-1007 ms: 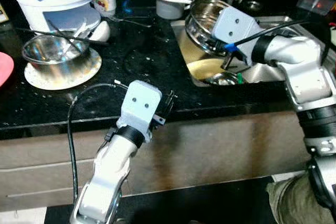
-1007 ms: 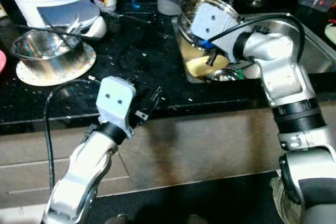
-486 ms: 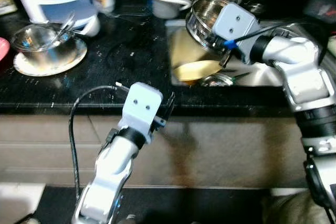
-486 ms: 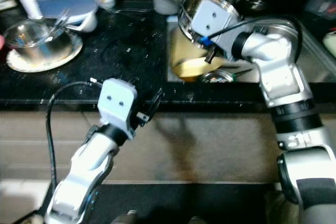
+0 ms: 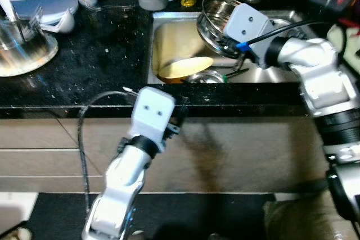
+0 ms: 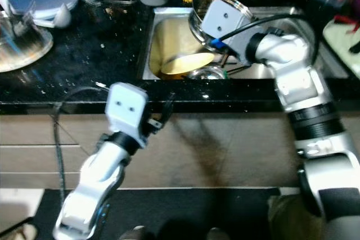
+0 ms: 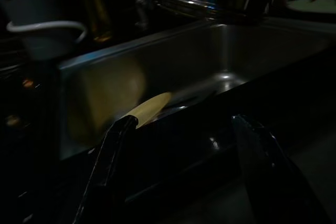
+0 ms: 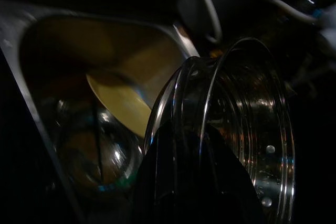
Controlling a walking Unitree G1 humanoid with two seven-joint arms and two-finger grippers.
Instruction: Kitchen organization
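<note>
Still clamped — steel bowl above sink

Black speckled countertop; steel sink inset; brown cabinet fronts; dark floor.

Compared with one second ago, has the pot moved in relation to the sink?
Yes. The pot, held in the right gripper, went toward the robot's right: it was near the left wall of the sink and now hangs over the middle.
</note>
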